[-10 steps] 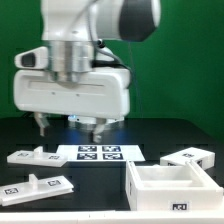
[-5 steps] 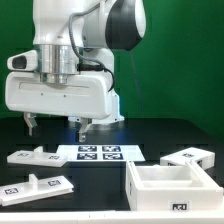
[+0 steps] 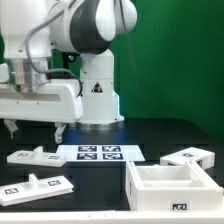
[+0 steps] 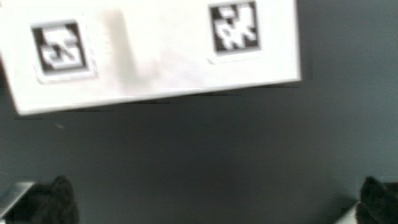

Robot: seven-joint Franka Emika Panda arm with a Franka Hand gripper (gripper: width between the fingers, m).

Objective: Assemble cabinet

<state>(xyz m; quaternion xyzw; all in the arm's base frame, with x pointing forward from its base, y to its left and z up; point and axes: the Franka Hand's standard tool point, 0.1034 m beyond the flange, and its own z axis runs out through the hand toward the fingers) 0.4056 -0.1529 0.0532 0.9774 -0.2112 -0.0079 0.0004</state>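
The claw [image 3: 35,130] now hangs toward the exterior view's left of the marker board [image 3: 100,153], no longer above it, jaws wide apart and empty. The cabinet body [image 3: 160,195] sits unmoved on the tabletop [image 3: 150,135], toward the exterior view's right of that board.

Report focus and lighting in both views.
Exterior view: evenly lit, no harsh glare, sharp on the white plastic box-shaped cabinet body. Wrist view: soft throughout, the black-and-white square tags smeared, the dark fingertips out of focus.
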